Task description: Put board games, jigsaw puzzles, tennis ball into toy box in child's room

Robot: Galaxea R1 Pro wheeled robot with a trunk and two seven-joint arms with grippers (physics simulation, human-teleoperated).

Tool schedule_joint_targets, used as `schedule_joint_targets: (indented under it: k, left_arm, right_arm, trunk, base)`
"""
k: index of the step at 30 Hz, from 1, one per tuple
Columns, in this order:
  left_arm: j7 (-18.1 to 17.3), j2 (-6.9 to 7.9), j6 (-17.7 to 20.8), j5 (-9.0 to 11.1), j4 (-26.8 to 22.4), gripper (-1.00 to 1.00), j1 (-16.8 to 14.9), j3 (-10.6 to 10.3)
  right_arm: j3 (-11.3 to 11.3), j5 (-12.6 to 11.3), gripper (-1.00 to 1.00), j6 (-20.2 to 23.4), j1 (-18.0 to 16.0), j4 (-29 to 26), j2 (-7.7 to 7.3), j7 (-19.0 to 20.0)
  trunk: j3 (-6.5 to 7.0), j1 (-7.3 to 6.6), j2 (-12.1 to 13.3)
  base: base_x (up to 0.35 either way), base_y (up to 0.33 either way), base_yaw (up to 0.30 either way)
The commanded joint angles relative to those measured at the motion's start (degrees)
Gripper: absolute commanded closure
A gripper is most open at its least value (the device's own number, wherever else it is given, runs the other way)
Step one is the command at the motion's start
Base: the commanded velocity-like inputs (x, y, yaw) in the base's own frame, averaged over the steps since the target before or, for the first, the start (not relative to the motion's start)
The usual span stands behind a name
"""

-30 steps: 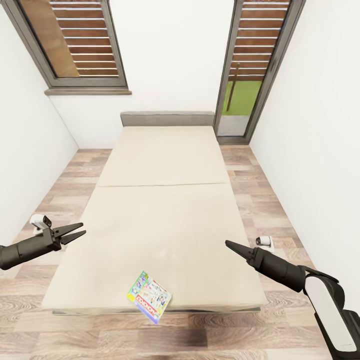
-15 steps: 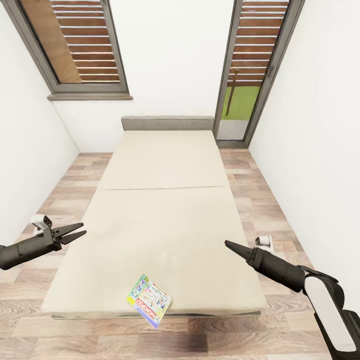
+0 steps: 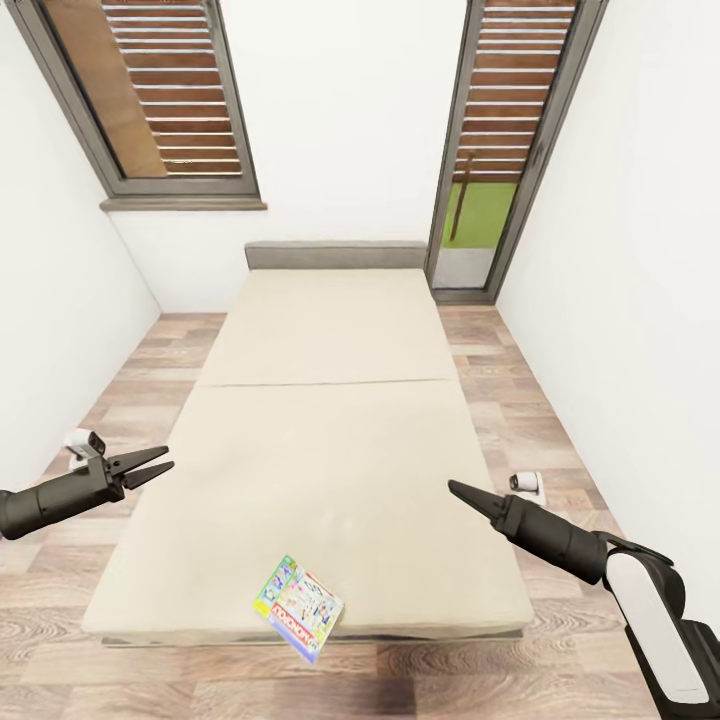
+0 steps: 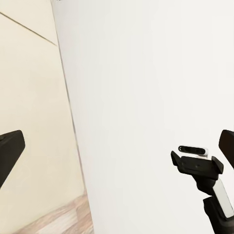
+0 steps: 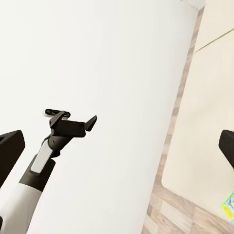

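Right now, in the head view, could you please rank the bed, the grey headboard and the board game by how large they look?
1. Bed, by far.
2. Headboard.
3. Board game, though it lies nearest the camera.

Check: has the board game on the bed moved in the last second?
No. The board game overhangs the near edge of the bed as before; both shifted together in the head view, so the camera moved.

You have one board game (image 3: 298,607) on one bed (image 3: 330,420), two windows (image 3: 150,90), and two hands: left hand (image 3: 157,463), right hand (image 3: 452,487).
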Motion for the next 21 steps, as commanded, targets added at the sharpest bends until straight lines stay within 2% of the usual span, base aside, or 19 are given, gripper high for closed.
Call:
schedule_joint_targets:
  k: [1,21]
  left_arm:
    - [-0.14,0.01,0.27,-0.01,0.00,-1.00,-0.04,0.01]
    - [-0.19,0.01,0.27,-0.01,0.00,-1.00,-0.04,0.01]
  right_arm:
    - [-0.07,0.00,-1.00,0.29,-0.05,-0.01,0.00,0.14]
    - [-0.06,-0.01,-1.00,0.27,-0.08,-0.01,0.01,0.14]
  trunk:
    - [0.01,0.03,-0.09]
    - [1.87,0.03,-0.09]
  base:
    - [0.000,0.000,0.000]
    - [0.000,0.000,0.000]
